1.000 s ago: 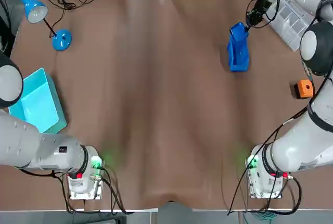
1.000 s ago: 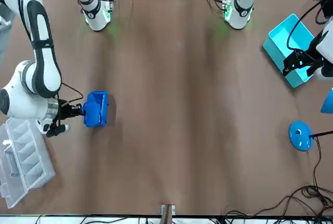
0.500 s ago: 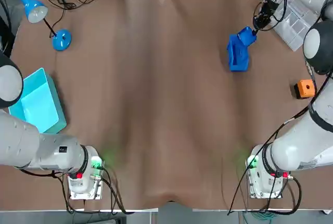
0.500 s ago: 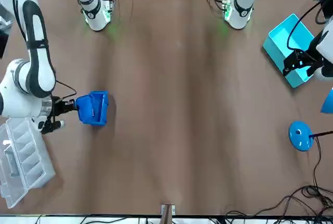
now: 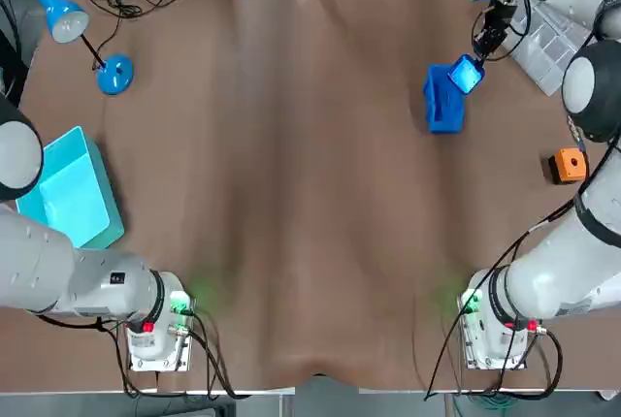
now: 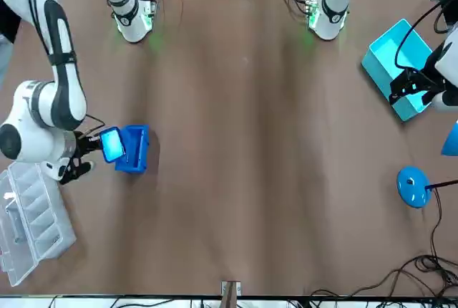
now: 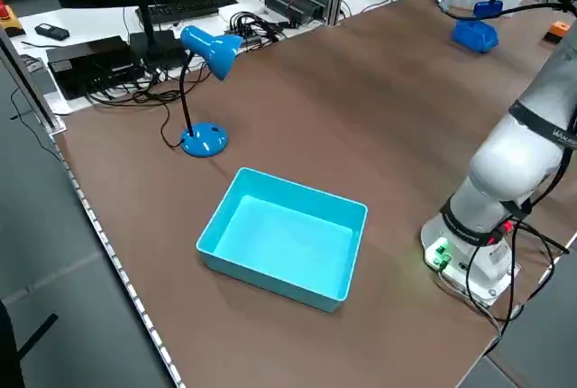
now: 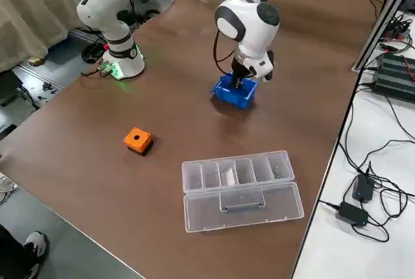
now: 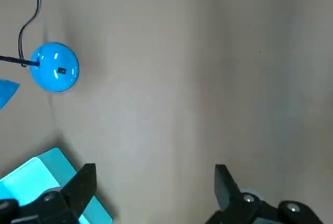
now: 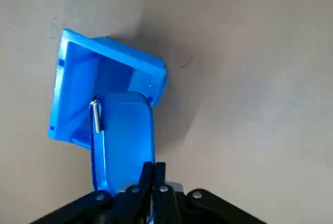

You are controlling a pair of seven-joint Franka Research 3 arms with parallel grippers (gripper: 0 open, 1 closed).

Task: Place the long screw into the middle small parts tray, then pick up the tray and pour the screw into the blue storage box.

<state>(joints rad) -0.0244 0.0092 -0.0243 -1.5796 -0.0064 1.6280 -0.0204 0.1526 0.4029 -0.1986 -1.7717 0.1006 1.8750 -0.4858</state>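
Seen from overhead, the right end effector (image 5: 478, 51) is holding one small blue tray (image 5: 467, 75) tilted above one blue box (image 5: 443, 109). This is at the far right of the worktop (image 5: 291, 194), with an orange block (image 5: 570, 165) and a clear case (image 5: 548, 29) lying nearby.

In the front view, the tray (image 6: 111, 143) is hanging at the box's (image 6: 134, 152) rim. The left end effector (image 6: 406, 87) is hovering beside a teal bin (image 6: 390, 54).

In the right side view, the right end effector (image 8: 241, 83) is standing directly over the box (image 8: 235, 95).

In the left wrist view, the left end effector (image 9: 153, 185) is showing its fingers spread wide and gripping nothing, near a lamp base (image 9: 54, 74).

In the right wrist view, the right end effector (image 10: 153, 178) is pinching the tray's (image 10: 125, 140) near edge. One screw (image 10: 95, 115) is lying inside against a side wall, at the end farthest from the fingers. Its long axis is running along the tray's length, pointing away from the fingers toward the box's (image 10: 104, 73) open mouth.
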